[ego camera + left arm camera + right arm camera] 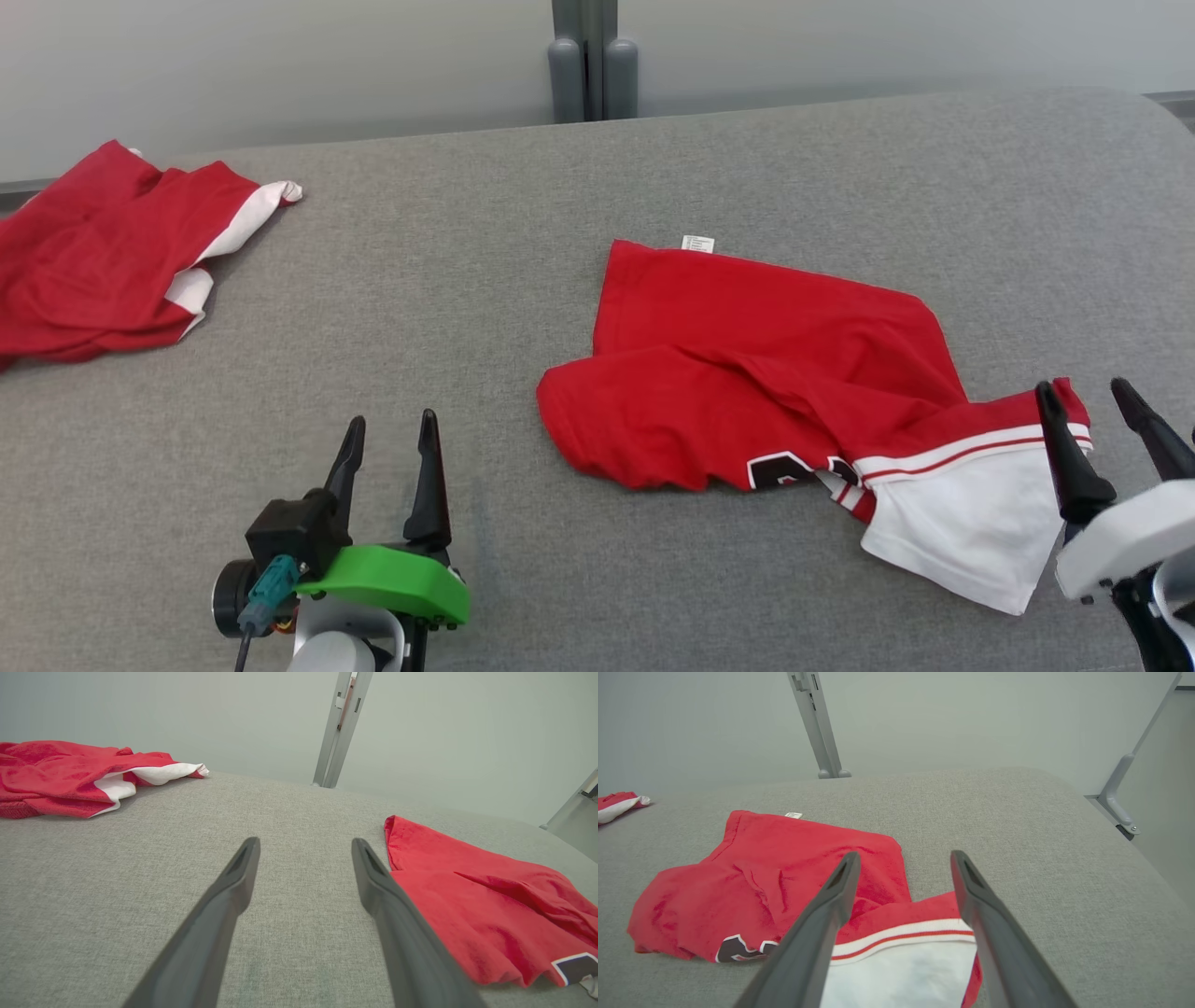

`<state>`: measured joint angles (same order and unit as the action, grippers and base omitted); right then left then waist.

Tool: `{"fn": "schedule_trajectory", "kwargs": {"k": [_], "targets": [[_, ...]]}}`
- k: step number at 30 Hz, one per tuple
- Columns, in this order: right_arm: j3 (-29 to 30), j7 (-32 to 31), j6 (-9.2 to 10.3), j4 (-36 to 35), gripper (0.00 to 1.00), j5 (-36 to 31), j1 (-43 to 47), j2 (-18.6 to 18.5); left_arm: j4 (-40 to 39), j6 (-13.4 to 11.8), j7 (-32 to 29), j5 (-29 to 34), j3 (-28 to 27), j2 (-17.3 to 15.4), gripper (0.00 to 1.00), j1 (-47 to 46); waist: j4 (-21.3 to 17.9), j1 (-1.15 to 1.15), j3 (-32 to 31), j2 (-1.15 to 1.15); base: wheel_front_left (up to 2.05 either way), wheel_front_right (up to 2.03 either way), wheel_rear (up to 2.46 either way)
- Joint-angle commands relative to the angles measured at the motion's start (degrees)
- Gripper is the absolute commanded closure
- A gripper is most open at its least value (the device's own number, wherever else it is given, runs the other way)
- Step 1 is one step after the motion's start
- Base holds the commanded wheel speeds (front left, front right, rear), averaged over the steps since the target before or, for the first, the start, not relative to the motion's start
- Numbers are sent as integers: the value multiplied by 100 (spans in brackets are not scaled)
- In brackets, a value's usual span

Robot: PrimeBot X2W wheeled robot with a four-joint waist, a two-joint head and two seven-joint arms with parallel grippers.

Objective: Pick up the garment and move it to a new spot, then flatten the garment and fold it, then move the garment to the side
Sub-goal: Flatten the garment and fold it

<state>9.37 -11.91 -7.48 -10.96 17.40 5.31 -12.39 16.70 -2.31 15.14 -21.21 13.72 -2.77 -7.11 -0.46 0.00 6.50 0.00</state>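
Note:
A red garment (747, 373) with a white striped sleeve lies crumpled on the grey table (523, 224), right of centre; it also shows in the left wrist view (490, 914) and the right wrist view (784, 882). My right gripper (1092, 397) hovers over the sleeve's right edge, open, with the white sleeve (901, 970) showing between its fingers and nothing held. My left gripper (387, 431) stands open over bare table, left of the garment, its fingers (229, 891) apart.
A second red and white garment (112, 252) lies bunched at the table's far left. A grey post (593, 61) stands behind the table's back edge. The table's right edge (1134, 858) drops off well to the right of the right gripper.

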Motion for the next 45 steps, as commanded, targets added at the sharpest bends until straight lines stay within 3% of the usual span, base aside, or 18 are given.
{"fn": "schedule_trajectory", "kwargs": {"k": [1, 9, 15, 21, 22, 23, 25, 26, 34, 45], "targets": [[-48, -121, -2, 146, 0, 45, -300, -140, -24, -17, 1, -43, 21, -22, 0, -25, 146, 0, 66, 0, 0, 0, 0], [-740, -793, 2, 1765, 0, 213, -1776, -909, -23, -27, 1, -72, 123, -20, 0, -202, 719, 0, 396, 0, 0, 0, 0], [-1108, -1068, 1, 3158, 0, 426, -2318, -1145, -40, -66, 1, -104, 117, -20, 0, -249, 1122, 0, 548, 0, 0, 0, 0], [-1372, -1176, 1, 4044, 0, 612, -2655, -1299, -78, -69, 1, -120, 86, -19, 0, -265, 1320, 0, 646, 0, 0, 0, 0], [-1384, -1143, 2, 4179, 53, 593, -2715, -1324, -86, -72, 1, -128, 92, -19, 0, -275, 1344, 0, 665, 0, 0, 0, 0], [-1396, -1125, 2, 4270, 62, 577, -2755, -1331, -94, -78, 1, -131, 100, -19, 0, -284, 1361, 0, 682, 0, 0, 0, 0], [-1425, -1057, 2, 4436, 95, 530, -2877, -1347, -106, -82, 1, -150, 118, -19, 0, -302, 1399, 0, 716, 0, 0, 0, 0], [-1425, -975, 2, 4507, 100, 496, -2971, -1365, -113, -81, 1, -155, 128, -19, 0, -305, 1418, 0, 736, 0, 0, 0, 0], [-1217, -175, 2, 4959, 100, -69, -3999, -1484, -113, -95, 1, -206, 209, -19, 0, -393, 1637, 0, 812, 0, 0, 0, 0], [-784, 249, 2, 5826, 100, -1132, -5295, -1443, -177, -147, 1, -313, 314, -19, 0, -486, 1964, 0, 965, 0, 0, 0, 0]]}}
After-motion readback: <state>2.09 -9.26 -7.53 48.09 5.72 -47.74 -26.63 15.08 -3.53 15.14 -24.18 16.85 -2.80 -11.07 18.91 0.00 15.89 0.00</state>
